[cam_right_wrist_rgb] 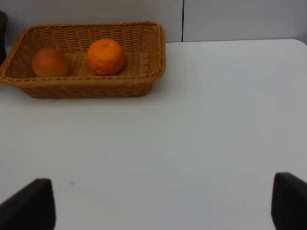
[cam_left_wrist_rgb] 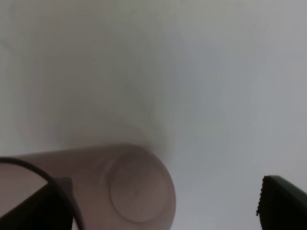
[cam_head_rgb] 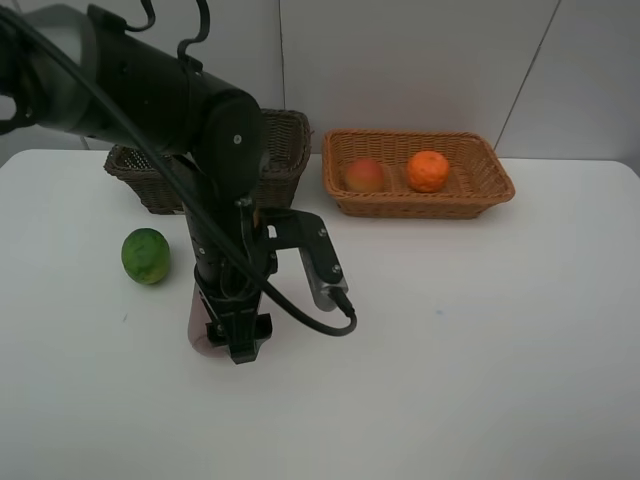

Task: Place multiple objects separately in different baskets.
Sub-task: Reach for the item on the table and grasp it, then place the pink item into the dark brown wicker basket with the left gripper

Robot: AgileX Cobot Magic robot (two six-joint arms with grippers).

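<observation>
Mauve cup (cam_left_wrist_rgb: pixel 129 189) lies on its side lower left, under my left gripper (cam_left_wrist_rgb: pixel 163 203), jaws wide apart. My right gripper (cam_right_wrist_rgb: pixel 160 201) gapes too.

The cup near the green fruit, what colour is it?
The cup is translucent mauve, clearest in the left wrist view.

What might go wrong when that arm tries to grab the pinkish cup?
The mauve cup lies on its side inside the open left tool, off toward one finger. Being round, it may roll or slip out when squeezed. The green fruit sits loose nearby, so a swinging arm could knock it rolling.
</observation>
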